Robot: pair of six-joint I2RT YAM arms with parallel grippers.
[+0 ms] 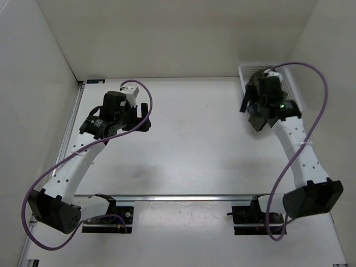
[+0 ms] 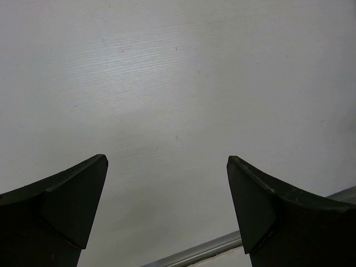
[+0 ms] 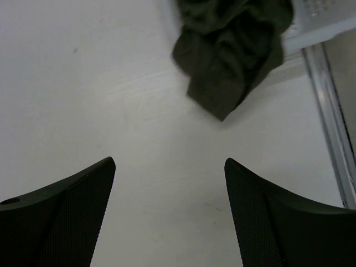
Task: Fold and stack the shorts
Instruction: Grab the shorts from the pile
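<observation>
White table (image 1: 189,139); shorts (image 3: 231,50) bunched, spilling over the basket (image 1: 250,67) rim, far right.
Both the left gripper (image 2: 167,206) and right gripper (image 3: 169,206) stand wide apart, empty; risk: cloth snagged on mesh drags the basket.

Shorts (image 3: 231,50) cut off (top edge).

There are one pair of crumpled dark olive-green cloth shorts (image 3: 233,50), one white plastic mesh basket (image 1: 245,71), one flat white surface (image 1: 194,144), two black two-finger grippers, the left gripper (image 2: 167,161) and the right gripper (image 3: 169,161), and two thin purple cables (image 1: 41,178).
</observation>
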